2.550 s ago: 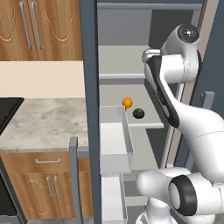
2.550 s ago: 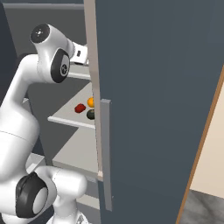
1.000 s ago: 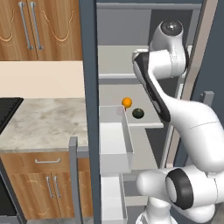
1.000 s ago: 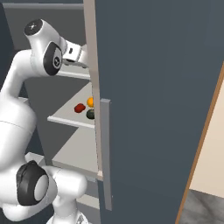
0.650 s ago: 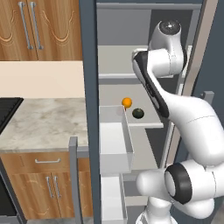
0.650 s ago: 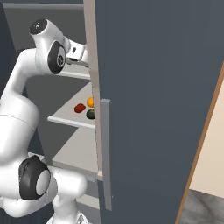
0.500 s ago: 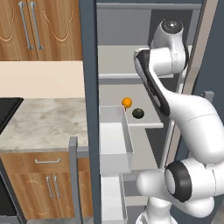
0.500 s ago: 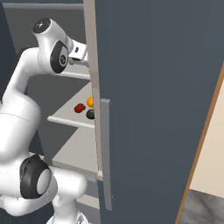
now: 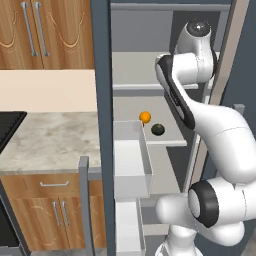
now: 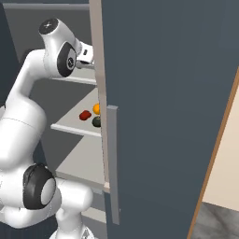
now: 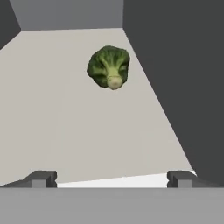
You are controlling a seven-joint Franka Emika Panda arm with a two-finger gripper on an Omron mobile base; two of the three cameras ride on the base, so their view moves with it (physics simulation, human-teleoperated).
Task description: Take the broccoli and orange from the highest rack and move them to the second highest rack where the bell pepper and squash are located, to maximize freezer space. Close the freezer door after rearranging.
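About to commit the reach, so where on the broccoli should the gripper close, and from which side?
Grip the broccoli across its wide lumpy crown, coming straight in along the highest rack from the open front. It lies on its side with the pale stem end facing the open gripper, so the stem gives little to pinch, while the crown's flanks sit free, clear of the wall.

Left base view: set behind the arm (image 9: 210, 130) on its left, facing forward and down into the freezer (image 9: 102, 75), with the counter (image 9: 45, 137) alongside. Right base view: from behind on the right, near the freezer door (image 10: 163, 102), sharing the orange (image 10: 96, 108) and its rack (image 10: 74, 123). Hand view: close along a rack (image 11: 65, 131) toward the broccoli (image 11: 109, 66).
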